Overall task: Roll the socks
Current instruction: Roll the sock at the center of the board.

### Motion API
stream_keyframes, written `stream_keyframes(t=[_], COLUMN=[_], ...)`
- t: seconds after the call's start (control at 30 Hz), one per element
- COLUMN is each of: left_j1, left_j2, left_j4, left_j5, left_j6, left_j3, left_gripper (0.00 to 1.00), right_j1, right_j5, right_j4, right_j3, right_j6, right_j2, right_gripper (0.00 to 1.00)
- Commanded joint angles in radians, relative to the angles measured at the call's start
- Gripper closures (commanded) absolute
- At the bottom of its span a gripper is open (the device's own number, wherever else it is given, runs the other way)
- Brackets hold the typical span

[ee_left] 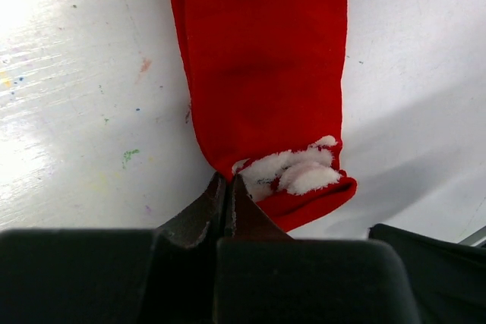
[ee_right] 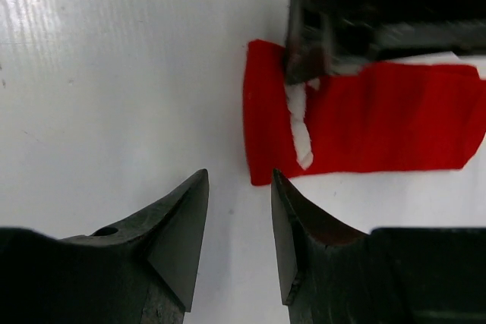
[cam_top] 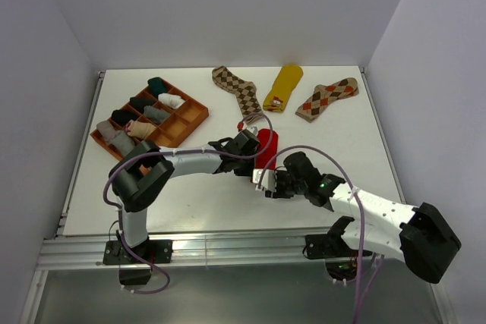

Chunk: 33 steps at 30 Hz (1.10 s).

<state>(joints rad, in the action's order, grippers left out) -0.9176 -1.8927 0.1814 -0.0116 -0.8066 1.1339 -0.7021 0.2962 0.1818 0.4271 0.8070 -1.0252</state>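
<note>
A red sock (cam_top: 268, 144) lies flat on the white table, its near end folded so white fluffy lining (ee_left: 300, 172) shows. My left gripper (ee_left: 228, 180) is shut, its tips set on the left corner of that folded end (ee_right: 266, 111), with no fabric visible between them. My right gripper (ee_right: 239, 178) stands open just short of the same end, with bare table between its fingers. Two brown argyle socks (cam_top: 241, 90) (cam_top: 328, 98) and a mustard yellow sock (cam_top: 285, 85) lie flat at the back.
An orange compartment tray (cam_top: 206, 114) at the back left holds several rolled socks. Both arms meet over the table's middle, with the right arm's cable (cam_top: 357, 187) looping above it. Walls close the table on three sides.
</note>
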Motion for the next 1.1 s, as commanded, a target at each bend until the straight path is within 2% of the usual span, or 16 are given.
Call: stream_keyframes(t=[0.0,0.23,0.5,0.8,0.87,0.9,1.03,1.07], left_j1=[-0.004,-0.004,-0.004,-0.004,-0.004,-0.004,-0.001,0.002], left_j2=[-0.072,-0.082,-0.085,-0.069,-0.069,-0.069,-0.051,-0.045], left_j4=[0.171,0.173,0.173,0.171,0.173,0.173,0.152,0.144], left_j5=[0.022,0.038,0.055,0.076,0.076,0.078,0.079,0.081], left_j6=[0.014,0.024,0.037,0.05,0.053,0.053,0.052,0.047], left_j3=[-0.025,-0.017,-0.016,-0.029,-0.029,-0.029,-0.046,-0.06], left_gripper=[1.0,1.0,1.0,1.0,1.0,1.0,0.99,0.95], right_j1=[-0.089,-0.197,-0.229,-0.227,-0.224,-0.221,-0.143,-0.125], right_j5=[-0.14,-0.261,-0.383,-0.404,-0.378,-0.346,-0.158,-0.069], right_j4=[-0.154,-0.283,-0.401,-0.383,-0.358,-0.294,-0.087,-0.04], right_j3=[-0.046,-0.077,-0.074,-0.034,-0.01,0.004,0.09,0.132], right_j6=[0.054,0.063,0.116,0.075,0.049,0.037,-0.015,-0.015], right_j2=[-0.004,-0.082,-0.203,-0.308,-0.314,-0.309,-0.277,-0.274], right_gripper=[0.54,0.54,0.55,0.69,0.76,0.78,0.8,0.8])
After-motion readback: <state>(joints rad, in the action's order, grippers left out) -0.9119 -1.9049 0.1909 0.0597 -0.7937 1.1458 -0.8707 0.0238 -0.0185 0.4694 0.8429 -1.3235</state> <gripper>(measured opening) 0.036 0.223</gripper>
